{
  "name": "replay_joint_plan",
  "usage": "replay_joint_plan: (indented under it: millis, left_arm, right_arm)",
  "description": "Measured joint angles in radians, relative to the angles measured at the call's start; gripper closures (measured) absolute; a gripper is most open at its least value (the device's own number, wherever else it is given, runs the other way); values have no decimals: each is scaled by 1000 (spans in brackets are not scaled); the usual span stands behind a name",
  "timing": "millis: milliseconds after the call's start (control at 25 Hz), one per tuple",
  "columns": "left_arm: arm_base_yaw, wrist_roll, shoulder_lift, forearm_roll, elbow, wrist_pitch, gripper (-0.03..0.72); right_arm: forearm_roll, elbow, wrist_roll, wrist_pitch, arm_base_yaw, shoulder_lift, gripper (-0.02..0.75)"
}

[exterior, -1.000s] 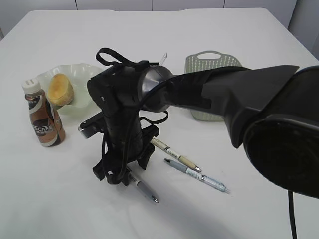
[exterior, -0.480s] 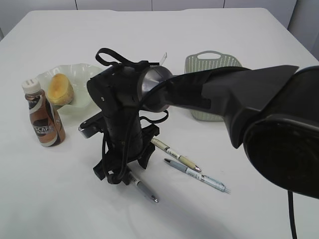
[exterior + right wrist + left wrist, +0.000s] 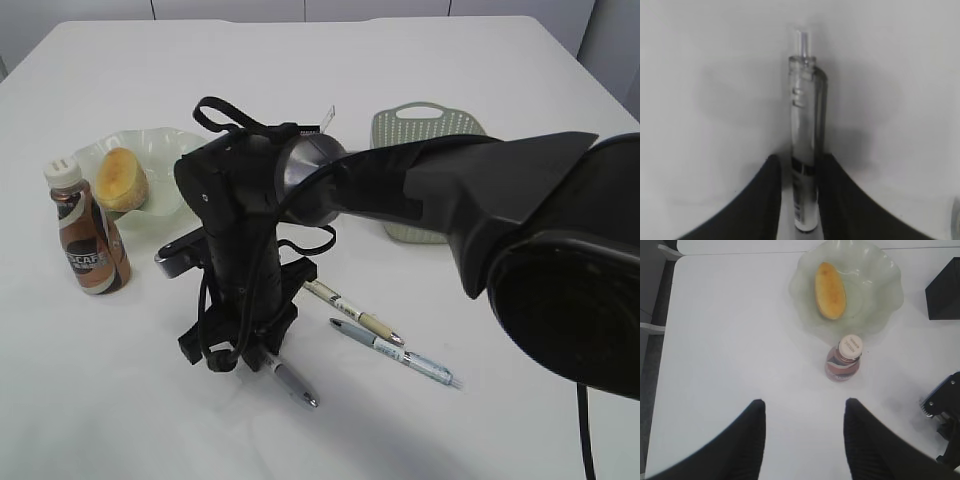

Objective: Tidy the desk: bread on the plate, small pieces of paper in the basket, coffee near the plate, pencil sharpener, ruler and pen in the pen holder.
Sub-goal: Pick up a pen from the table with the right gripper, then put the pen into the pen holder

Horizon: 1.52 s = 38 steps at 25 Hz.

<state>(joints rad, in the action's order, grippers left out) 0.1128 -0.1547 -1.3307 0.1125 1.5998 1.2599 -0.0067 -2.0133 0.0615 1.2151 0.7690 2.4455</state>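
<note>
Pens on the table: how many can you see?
3. One grey pen lies under the right hand, between its closing fingers. A cream pen and a blue-and-white pen lie side by side just right of it. The arm may hide others.

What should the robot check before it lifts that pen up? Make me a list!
1. Right gripper fingers on both sides of the grey pen: ok.
2. Grip tight enough to lift: not yet.
3. Other two pens lie apart from the gripper: ok.
4. Pen holder standing upright: ok.
5. Left gripper open, holding nothing, away from the pens: ok.
6. Bread on plate, coffee beside it: ok.
</note>
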Motion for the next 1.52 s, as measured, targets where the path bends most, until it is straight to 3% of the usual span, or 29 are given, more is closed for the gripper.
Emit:
replay_joint_plan:
  millis: [280, 760, 960, 1160, 1520]
  left_arm:
    - [0, 0, 0, 0, 0, 0, 317]
    - [0, 0, 0, 0, 0, 0, 317]
    - [0, 0, 0, -2, 0, 0, 317]
    - [0, 0, 0, -17, 0, 0, 317]
    - [0, 0, 0, -21, 0, 0, 317]
  right_arm:
    - [7, 0, 1, 0, 0, 0, 664]
    - [-24, 6, 9, 0, 0, -84, 668]
    - [-24, 85, 9, 0, 0, -171, 668]
    - [-25, 272, 13, -32, 0, -311, 668]
    - [-122, 788, 72, -510, 0, -646, 668]
